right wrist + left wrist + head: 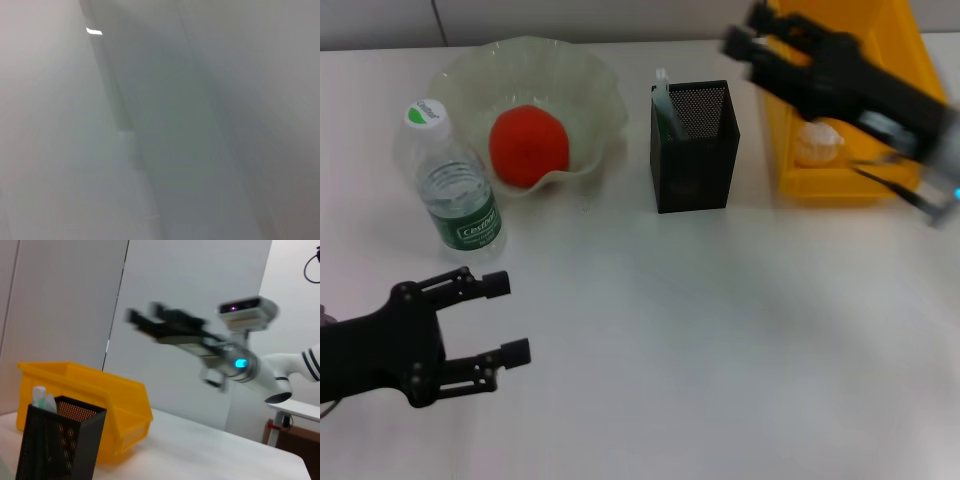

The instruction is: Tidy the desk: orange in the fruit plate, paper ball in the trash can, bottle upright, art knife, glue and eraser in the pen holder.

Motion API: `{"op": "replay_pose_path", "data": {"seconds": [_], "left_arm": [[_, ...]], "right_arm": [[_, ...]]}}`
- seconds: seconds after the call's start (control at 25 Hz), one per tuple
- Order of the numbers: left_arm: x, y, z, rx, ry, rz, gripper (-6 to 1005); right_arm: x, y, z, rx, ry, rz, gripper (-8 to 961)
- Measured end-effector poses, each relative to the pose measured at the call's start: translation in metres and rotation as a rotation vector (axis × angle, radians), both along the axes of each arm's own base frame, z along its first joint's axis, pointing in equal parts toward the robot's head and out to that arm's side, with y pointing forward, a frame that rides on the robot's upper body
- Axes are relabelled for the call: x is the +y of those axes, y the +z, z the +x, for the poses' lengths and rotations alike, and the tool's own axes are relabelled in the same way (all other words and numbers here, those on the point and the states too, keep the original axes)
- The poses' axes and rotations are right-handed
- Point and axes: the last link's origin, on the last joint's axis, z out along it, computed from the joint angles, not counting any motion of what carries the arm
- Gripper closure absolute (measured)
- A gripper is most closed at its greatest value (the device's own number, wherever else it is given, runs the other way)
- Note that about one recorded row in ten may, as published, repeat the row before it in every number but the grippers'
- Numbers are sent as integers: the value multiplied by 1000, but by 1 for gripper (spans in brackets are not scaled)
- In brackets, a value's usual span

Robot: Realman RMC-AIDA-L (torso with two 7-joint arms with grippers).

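Note:
The orange point(528, 146) lies in the pale wavy fruit plate point(582, 72). The clear bottle point(455, 185) stands upright to the plate's left. The black mesh pen holder point(695, 150) has pale items point(665, 98) sticking out; it also shows in the left wrist view point(60, 440). The paper ball point(818, 142) lies in the yellow trash bin point(895, 60). My left gripper point(508, 318) is open and empty, low at the front left. My right gripper point(750, 32) is blurred, raised over the bin, fingers apart and empty; it also shows in the left wrist view point(145, 317). The right wrist view shows only grey blur.
The white table point(720, 340) spreads across the front and middle. The yellow bin point(100, 400) stands just right of the pen holder. A grey wall shows behind the table in the left wrist view.

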Motion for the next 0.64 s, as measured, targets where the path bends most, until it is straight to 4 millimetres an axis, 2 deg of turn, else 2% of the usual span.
{"op": "replay_pose_path", "data": {"seconds": [0.12,0.16,0.2,0.32,0.4,0.64], "left_arm": [[-1,6,1,-17,-8,4,181],[-1,13,1,-16,-26,-2,181],[-1,13,1,-16,-26,-2,180],[2,24,3,-15,-38,-26,180],[4,28,5,-22,-46,-40,180],[5,31,11,-31,-78,-54,181]], "right_arm": [[-36,27,6,-70,175,-86,417],[-63,31,19,-199,277,-207,370],[-63,31,19,-199,277,-207,359],[-87,30,43,-271,261,-315,325],[-97,22,49,-269,231,-336,302],[-104,9,48,-256,228,-357,200]]}}
